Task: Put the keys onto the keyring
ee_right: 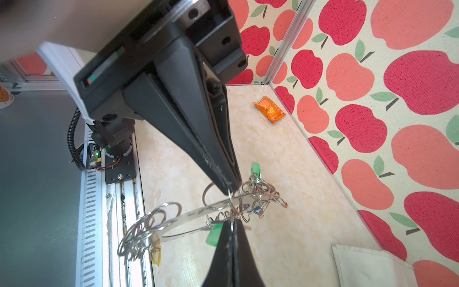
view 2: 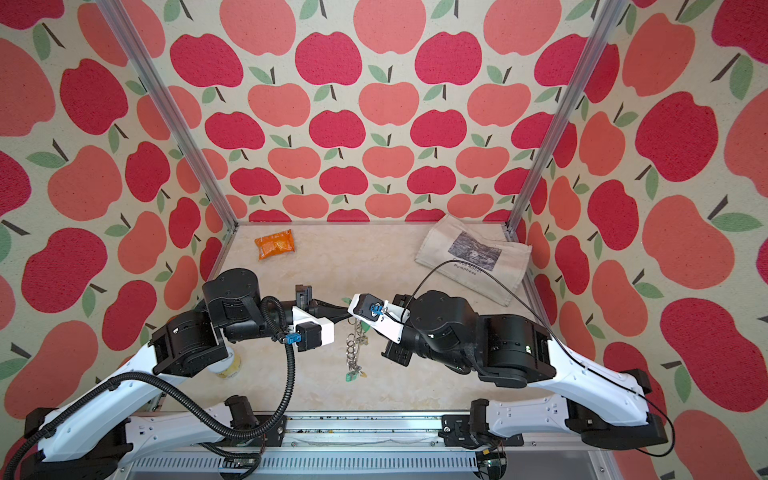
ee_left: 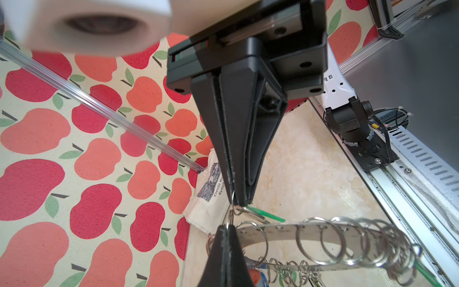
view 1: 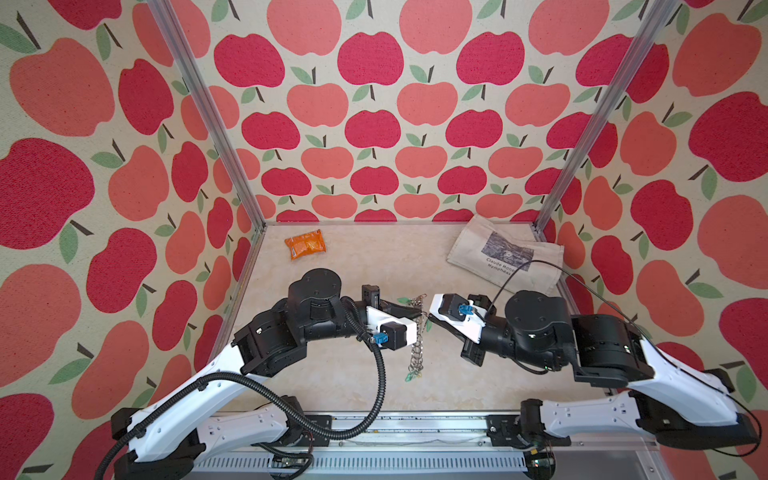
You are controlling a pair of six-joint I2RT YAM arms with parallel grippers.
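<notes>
- My left gripper [ee_left: 238, 202] is pinched fully closed on a small wire ring [ee_left: 233, 211] at the keyring's rim. My right gripper [ee_right: 232, 187] is closed too, tip to tip against it, seemingly on that same ring.
- The keyring [ee_left: 285, 229] hangs on edge between my 2 grippers over the middle of the table [view 1: 332, 374], apparently clear of it.
- I judge it stiff, slippery and fairly heavy for such thin wire. Hanging from 1 ring it can swing and twist, so the flat disc edge would give a steadier hold.
- It looks like a flat grey metal disc with a wide hole, its rim crowded with shiny wire rings.
- Keys [ee_right: 213, 236] with green and yellow tags dangle from some rings.
</notes>
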